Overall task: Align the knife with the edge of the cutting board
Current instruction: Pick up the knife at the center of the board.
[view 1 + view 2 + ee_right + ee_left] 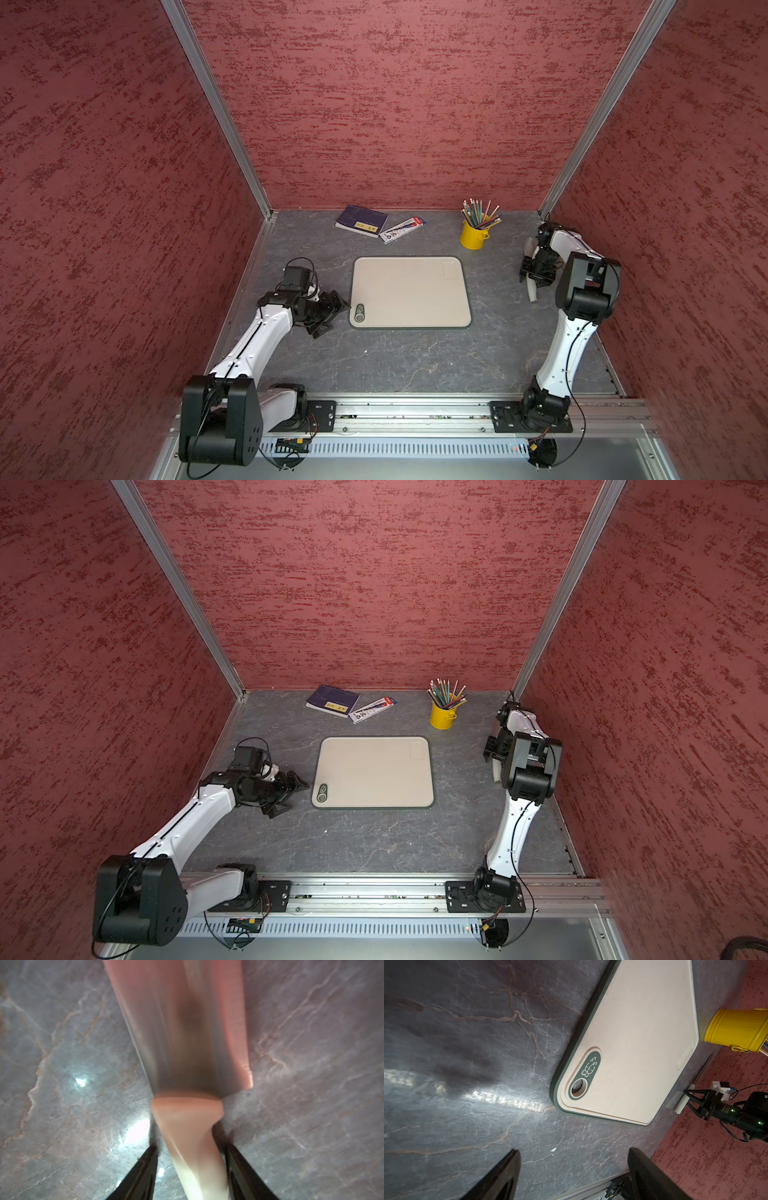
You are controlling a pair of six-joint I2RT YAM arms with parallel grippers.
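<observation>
1. The knife (187, 1059) has a broad grey blade and a pale beige handle, and lies off the side of the cutting board (409, 291) opposite its badge (359, 313).
2. The right gripper (190, 1147) has its fingers either side of the handle, unclamped.
3. The left gripper (573, 1151) holds its fingers apart near that badge.

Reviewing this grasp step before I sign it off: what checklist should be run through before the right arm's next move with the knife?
1. Right gripper straddles the knife at its handle: ok.
2. Jaws clamped on the handle: not ok; a gap shows beside one finger.
3. Knife lies on the table, to the right of the cutting board and not touching it: ok.
4. Board top is bare: ok.
5. Left gripper is open, holds nothing and sits by the board's badge corner, far from the knife: ok.
6. Yellow pencil cup is off the knife's likely path: probably ok; it stands beyond the board's far right corner.
</observation>
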